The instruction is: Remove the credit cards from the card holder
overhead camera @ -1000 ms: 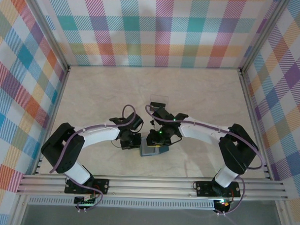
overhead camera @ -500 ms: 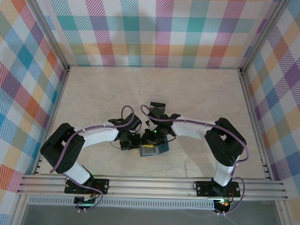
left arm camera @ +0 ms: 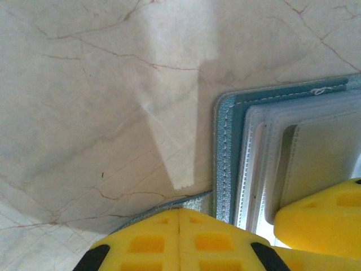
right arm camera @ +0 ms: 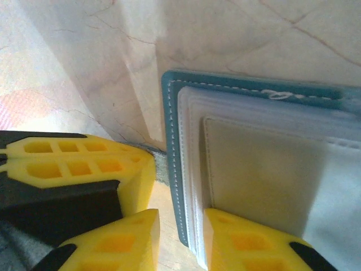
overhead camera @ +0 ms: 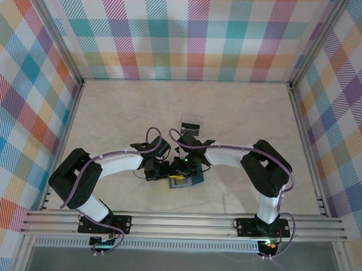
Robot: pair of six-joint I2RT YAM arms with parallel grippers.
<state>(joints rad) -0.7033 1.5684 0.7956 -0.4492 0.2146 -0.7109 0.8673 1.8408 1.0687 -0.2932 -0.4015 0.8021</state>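
Observation:
The teal card holder [overhead camera: 183, 182] lies open on the table between both grippers. My left gripper [left arm camera: 179, 212] is shut, its yellow fingers pinching a thin teal tab at the holder's [left arm camera: 225, 147] left edge. My right gripper [right arm camera: 180, 226] is open and straddles that same edge of the card holder [right arm camera: 172, 141]. One of its fingers [right arm camera: 248, 240] rests on the clear sleeves, and the other [right arm camera: 121, 240] stands off the teal rim. A grey-beige panel [right arm camera: 259, 180] sits inside the sleeves, and I cannot tell whether it is one of the credit cards. From above, the left gripper [overhead camera: 161, 170] and right gripper [overhead camera: 183, 169] nearly touch.
A small clear plastic tray [overhead camera: 191, 121] sits just beyond the grippers on the marble table [overhead camera: 110, 109]. Plaid walls and metal rails [overhead camera: 184, 222] close the table in. The right arm's elbow [overhead camera: 264, 168] is folded up to the right.
The right arm has folded in, its elbow swinging left, and its gripper has shifted a little left over the card holder. The left arm has stayed put.

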